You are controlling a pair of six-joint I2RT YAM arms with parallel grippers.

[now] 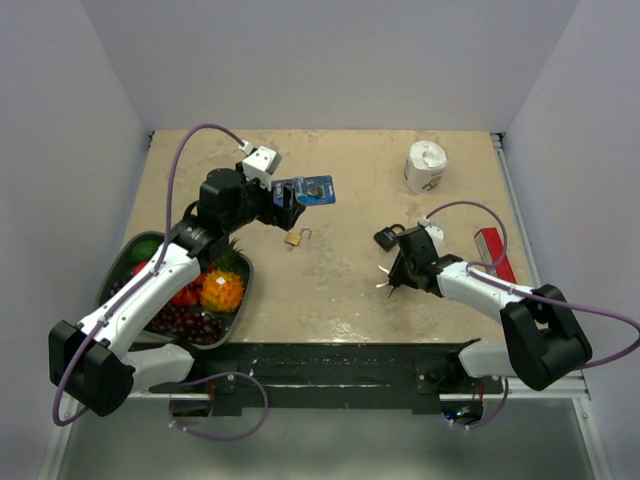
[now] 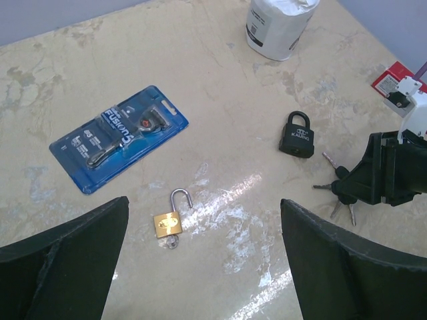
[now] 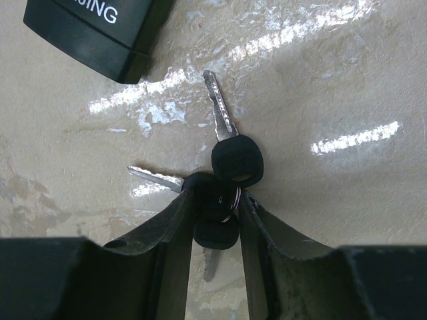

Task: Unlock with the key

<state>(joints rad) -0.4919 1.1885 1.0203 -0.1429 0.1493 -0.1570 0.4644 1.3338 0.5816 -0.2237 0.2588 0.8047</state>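
A beige marbled table [image 1: 340, 300] sits between plain white walls. At the right, the right gripper [image 3: 213, 200] is down on the key bunch [image 3: 237, 160]. The bunch lies flat on the table, near the black padlock [image 2: 297, 135] on its near side and not touching it. The gripper's fingers clasp the black plastic heads from both sides. The left gripper [image 2: 203, 213] hangs spread wide and empty above a small brass padlock [image 2: 168, 223] and a blue blister pack [image 2: 120, 137].

This looks like the pick-up step. Next the bunch must be lifted and one blade lined up with the black padlock's keyhole, probably while the left gripper steadies the lock.

At the near left, a dark tray [image 1: 247, 285] holds dark grapes [image 1: 190, 322], an orange spiky fruit [image 1: 222, 290], and red and green pieces.
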